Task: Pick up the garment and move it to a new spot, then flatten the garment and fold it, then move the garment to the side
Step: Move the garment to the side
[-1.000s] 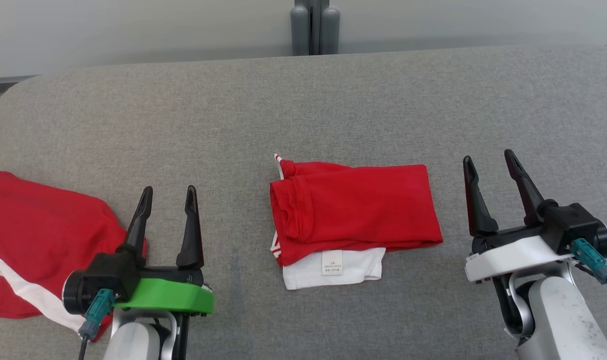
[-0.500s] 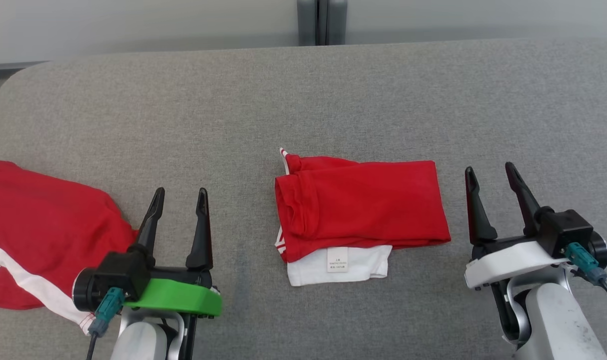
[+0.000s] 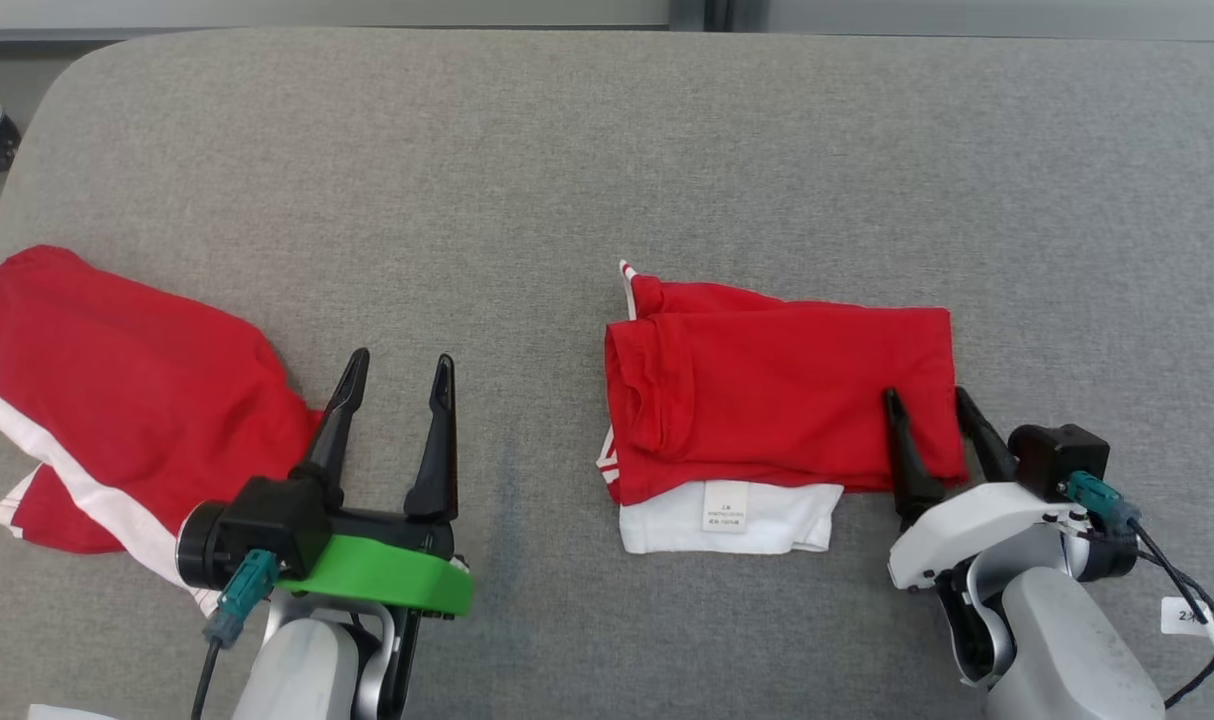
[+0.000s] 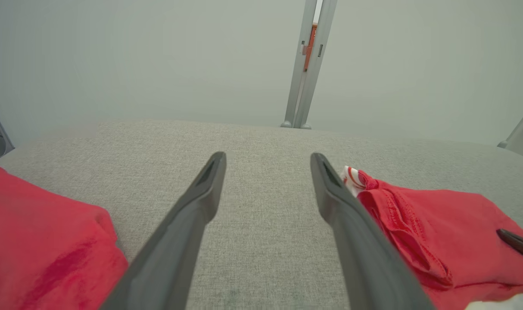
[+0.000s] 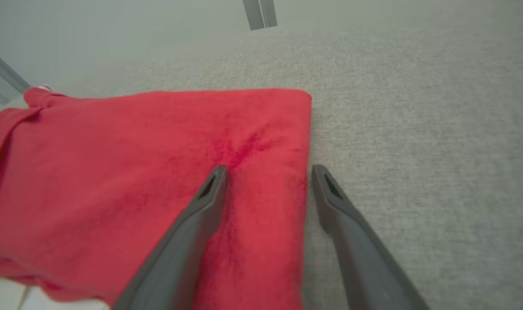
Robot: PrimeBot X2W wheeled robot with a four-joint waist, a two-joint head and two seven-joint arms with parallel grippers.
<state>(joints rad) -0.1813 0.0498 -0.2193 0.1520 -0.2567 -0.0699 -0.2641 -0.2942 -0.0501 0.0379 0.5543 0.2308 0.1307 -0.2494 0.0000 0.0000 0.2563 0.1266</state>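
Folded garment (image 3: pixel 777 400): a red piece with a white layer (image 3: pixel 667 520) and a sewn label (image 3: pixel 726 505) showing at its near edge; it lies as a neat rectangle in the middle of the grey desk (image 3: pixel 567 150).
Right hand (image 3: pixel 925 394): released and holding nothing. It straddles the garment's right edge, one finger over the red cloth and the other just off it down at the desk. The tip over the cloth is touching it.
Left hand (image 3: pixel 402 358): released and empty, over bare desk between the folded garment and a second red garment (image 3: pixel 127 380) with a white stripe at the far left.
Step in hand: the fold looks finished, so this is likely the approach for moving it aside.
Next move calls for: clenching the right hand through every layer at that edge, then carrying it gently so the fold does not open.
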